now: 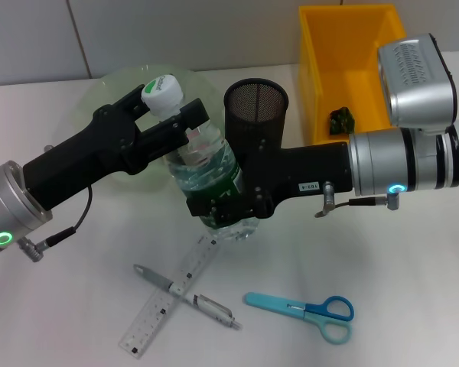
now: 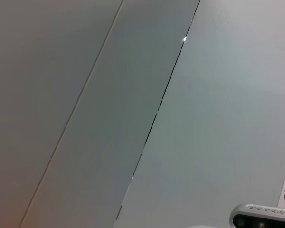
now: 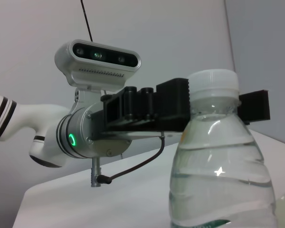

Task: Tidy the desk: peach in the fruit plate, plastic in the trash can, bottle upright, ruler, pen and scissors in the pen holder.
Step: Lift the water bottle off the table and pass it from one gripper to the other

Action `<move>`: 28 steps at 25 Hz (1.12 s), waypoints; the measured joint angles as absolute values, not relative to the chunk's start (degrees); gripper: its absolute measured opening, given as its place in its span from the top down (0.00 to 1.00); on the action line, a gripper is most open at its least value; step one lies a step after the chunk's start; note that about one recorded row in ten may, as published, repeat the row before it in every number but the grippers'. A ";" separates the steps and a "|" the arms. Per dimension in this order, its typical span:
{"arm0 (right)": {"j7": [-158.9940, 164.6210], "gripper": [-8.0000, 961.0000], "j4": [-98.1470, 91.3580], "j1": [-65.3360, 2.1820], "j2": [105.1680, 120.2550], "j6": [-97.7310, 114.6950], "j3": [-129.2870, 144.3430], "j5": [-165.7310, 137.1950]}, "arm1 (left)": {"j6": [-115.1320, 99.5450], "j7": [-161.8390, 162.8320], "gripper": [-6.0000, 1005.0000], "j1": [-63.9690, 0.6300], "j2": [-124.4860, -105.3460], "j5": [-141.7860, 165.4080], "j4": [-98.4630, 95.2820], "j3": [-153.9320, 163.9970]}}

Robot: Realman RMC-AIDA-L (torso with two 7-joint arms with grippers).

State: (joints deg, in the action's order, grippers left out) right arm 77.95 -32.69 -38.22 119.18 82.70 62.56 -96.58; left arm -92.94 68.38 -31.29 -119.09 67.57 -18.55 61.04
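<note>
A clear water bottle with a white cap and green label is held nearly upright in the air above the table's middle. My left gripper is shut on its neck just under the cap, one black finger on each side, as the right wrist view also shows. My right gripper is shut around the bottle's lower body. In front lie a clear ruler, a pen crossing it, and blue scissors. The black mesh pen holder stands just behind the bottle. The peach is out of view.
A pale green fruit plate lies behind my left arm. A yellow bin at the back right holds a dark green crumpled piece. The left wrist view shows only wall panels and the right wrist camera.
</note>
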 joint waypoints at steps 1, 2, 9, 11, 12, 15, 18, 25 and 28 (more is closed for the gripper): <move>77.95 0.21 -32.69 -38.22 119.18 82.70 62.56 -96.58 | -92.94 68.38 0.27 -31.29 -119.09 67.58 -18.54 61.06; 77.95 0.21 -32.69 -38.21 119.18 82.70 62.56 -96.58 | -92.94 68.38 0.27 -31.29 -119.09 67.62 -18.54 61.08; 77.95 0.21 -32.69 -38.17 119.18 82.76 62.66 -96.58 | -92.93 68.15 0.29 -31.29 -119.09 67.75 -18.54 61.08; 77.92 0.21 -32.69 -38.13 119.18 82.81 62.67 -96.58 | -92.93 68.06 0.32 -31.29 -119.09 67.74 -18.54 61.08; 77.92 0.21 -32.69 -38.10 119.18 82.83 62.67 -96.58 | -92.92 68.04 0.34 -31.29 -119.09 67.74 -18.54 61.08; 77.92 0.21 -32.69 -38.07 119.18 82.89 62.67 -96.58 | -92.92 68.02 0.39 -31.29 -119.09 67.74 -18.54 61.08; 77.92 0.21 -32.69 -38.05 119.18 82.99 62.60 -96.59 | -92.89 68.02 0.44 -31.29 -119.09 67.82 -18.54 61.08; 77.95 0.21 -32.90 -37.88 119.18 83.17 62.48 -96.61 | -92.41 68.02 0.50 -31.14 -119.09 67.82 -18.55 61.08; 77.96 0.21 -32.96 -37.81 119.18 83.18 62.51 -96.60 | -92.37 68.03 0.55 -30.87 -119.09 67.66 -18.54 61.09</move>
State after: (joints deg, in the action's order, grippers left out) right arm 77.96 -32.96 -37.81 119.18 83.18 62.51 -96.60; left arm -92.37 68.03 -30.87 -119.09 67.66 -18.54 61.09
